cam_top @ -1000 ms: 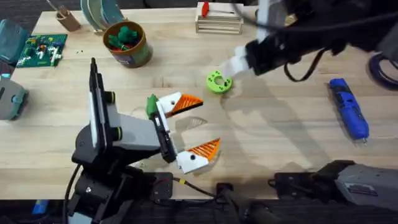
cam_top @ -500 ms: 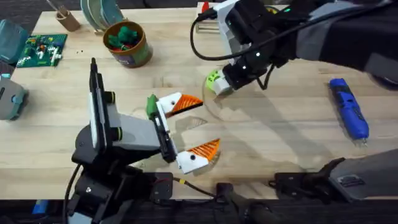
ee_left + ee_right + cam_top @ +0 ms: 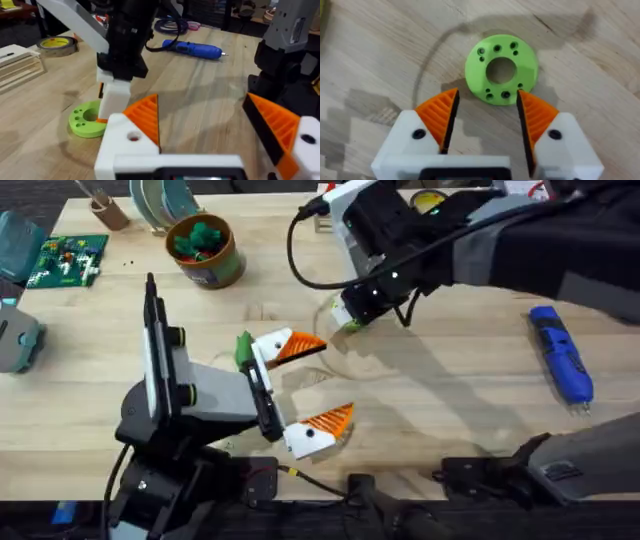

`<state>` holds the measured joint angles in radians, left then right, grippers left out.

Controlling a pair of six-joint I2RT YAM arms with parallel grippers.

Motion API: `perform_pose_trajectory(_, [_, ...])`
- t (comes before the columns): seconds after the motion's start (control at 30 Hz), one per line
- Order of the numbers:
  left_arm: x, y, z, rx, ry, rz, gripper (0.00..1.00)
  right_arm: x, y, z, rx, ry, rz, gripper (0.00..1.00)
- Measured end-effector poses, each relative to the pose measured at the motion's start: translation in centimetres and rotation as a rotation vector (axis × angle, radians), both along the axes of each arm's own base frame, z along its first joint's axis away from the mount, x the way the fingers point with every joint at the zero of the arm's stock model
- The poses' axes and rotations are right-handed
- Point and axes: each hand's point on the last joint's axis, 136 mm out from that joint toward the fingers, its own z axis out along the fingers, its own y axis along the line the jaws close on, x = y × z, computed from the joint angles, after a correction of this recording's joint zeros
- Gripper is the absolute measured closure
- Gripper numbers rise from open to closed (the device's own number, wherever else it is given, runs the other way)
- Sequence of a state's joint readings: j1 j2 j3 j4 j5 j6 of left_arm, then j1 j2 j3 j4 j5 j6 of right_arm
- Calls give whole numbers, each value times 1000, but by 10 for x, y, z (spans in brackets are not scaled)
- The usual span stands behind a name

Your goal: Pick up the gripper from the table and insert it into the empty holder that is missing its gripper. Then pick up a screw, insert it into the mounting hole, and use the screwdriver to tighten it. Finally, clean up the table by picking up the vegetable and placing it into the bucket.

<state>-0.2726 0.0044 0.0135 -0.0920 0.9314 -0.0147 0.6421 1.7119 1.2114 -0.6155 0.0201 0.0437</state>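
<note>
Fingers (image 3: 535, 112) of the right gripper (image 3: 485, 115) spread wide above the green disc (image 3: 501, 69), seemingly light, stiff plastic best pinched across its rim.

The disc (image 3: 501, 69) is lime green, pierced with small dark holes. The right hand (image 3: 485, 117) has white bases and orange ribbed pads (image 3: 440, 115). The screwdriver (image 3: 560, 352) is bright blue, the bucket (image 3: 210, 258) brown, the surface (image 3: 450, 400) pale wood grain.
</note>
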Motion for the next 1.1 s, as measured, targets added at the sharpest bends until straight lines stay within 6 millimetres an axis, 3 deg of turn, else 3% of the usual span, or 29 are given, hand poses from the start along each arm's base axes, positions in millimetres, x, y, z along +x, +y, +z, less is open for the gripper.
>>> perform_pose_trajectory(0.27, [0, 0, 0, 0, 0, 0, 8, 1, -2, -22, -48, 30, -4, 305])
perform_pose_trajectory(0.83, [0, 0, 0, 0, 0, 0, 8, 5, -1, -22, -45, 14, -7, 493])
perform_pose_trajectory(1.1, [0, 0, 0, 0, 0, 0, 8, 10, -10, -22, -91, -14, -26, 605])
